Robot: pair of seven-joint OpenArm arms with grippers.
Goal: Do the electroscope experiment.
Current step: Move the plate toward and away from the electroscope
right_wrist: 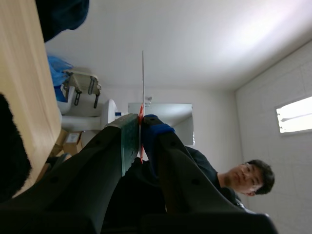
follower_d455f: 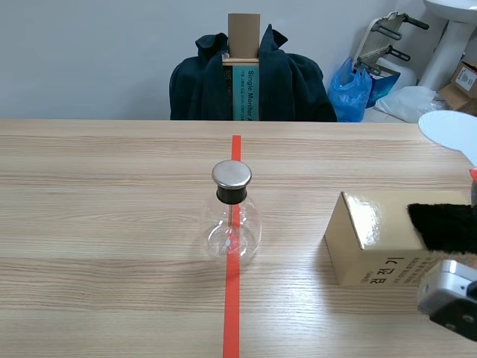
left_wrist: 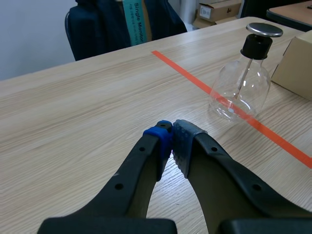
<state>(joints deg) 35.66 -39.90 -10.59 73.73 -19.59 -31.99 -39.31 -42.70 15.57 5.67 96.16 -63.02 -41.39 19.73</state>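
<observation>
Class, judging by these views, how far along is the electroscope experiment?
Done: the right gripper is shut on the white plate. In hand: the plate hangs in the air beyond the black cloth on the box. Left: bringing it to the metal cap of the flask; the left gripper sits shut, empty.

A light wooden table [follower_d455f: 112,224] runs to a pale grey wall [follower_d455f: 89,52]. Beyond its far edge hang a dark jacket [follower_d455f: 298,86] and a blue plastic bag [follower_d455f: 349,93], with cardboard boxes [follower_d455f: 463,78] beside. A bright lamp [right_wrist: 295,114] sits in a tiled ceiling above a white wall
</observation>
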